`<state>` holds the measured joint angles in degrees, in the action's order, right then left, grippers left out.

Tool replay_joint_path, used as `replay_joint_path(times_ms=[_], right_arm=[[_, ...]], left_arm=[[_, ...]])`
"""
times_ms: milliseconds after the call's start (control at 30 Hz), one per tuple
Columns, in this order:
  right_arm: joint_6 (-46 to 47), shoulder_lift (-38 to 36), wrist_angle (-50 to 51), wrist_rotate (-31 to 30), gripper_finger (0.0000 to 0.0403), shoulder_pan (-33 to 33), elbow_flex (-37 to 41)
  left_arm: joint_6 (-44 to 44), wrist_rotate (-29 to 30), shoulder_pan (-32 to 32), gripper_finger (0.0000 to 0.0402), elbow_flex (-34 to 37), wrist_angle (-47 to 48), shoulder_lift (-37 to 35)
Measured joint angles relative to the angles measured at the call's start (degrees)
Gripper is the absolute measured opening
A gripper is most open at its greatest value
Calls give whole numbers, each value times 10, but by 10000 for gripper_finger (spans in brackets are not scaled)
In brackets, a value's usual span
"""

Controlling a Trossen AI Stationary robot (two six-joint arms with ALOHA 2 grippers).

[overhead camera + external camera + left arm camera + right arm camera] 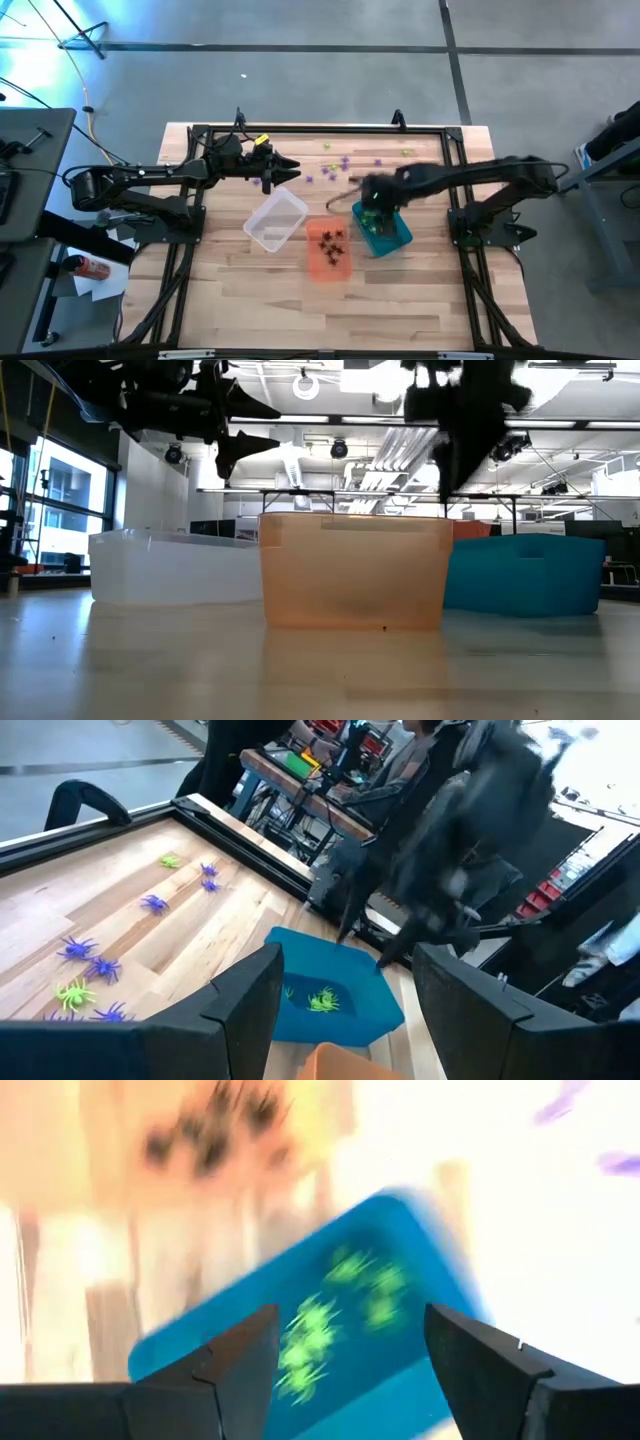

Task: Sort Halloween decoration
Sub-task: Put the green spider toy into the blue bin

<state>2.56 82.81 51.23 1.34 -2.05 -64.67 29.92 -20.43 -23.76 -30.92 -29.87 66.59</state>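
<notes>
Hovering above the teal bin (385,232), the right gripper (368,193) has its two dark fingers (232,1370) spread wide with nothing between them, and its wrist view looks down into that bin, where several bright green spiders (330,1315) lie on the blue floor. The teal bin sits on the right of a row of three on the wooden table (250,300), with the orange bin (328,250) in the middle and the clear bin (275,220) on the left; the orange bin touches or nearly touches both neighbours. Black spiders (331,240) lie clustered inside the orange bin, while the clear bin shows nothing that can be made out. Loose purple spiders (344,163) are scattered on the bare table beyond the bins, toward the far edge, with a few loose green spiders (327,146) among them; the left wrist view shows the same scatter of purple and green pieces on the boards. The left gripper (282,172) hangs in the air above the table behind the clear bin, well apart from the right one, its fingers (245,1010) standing wide apart and empty
</notes>
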Motion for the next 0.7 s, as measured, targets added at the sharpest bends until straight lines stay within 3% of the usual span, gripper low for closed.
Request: replay_joint_path(times_ms=[167, 300, 533, 700], right_arm=[[30, -102, 5, -111, 242, -36, -51], [99, -189, -34, -181, 241, -79, -33], [159, -294, -179, -98, 241, -126, 92], [230, -323, -289, -94, 240, -142, 184]], left_arm=[[13, 0, -12, 209, 0, 0, 0], [14, 0, -25, 209, 0, -11, 0], [-7, 0, -30, 209, -2, -86, 0], [-30, 1, -27, 209, -14, -86, 0]])
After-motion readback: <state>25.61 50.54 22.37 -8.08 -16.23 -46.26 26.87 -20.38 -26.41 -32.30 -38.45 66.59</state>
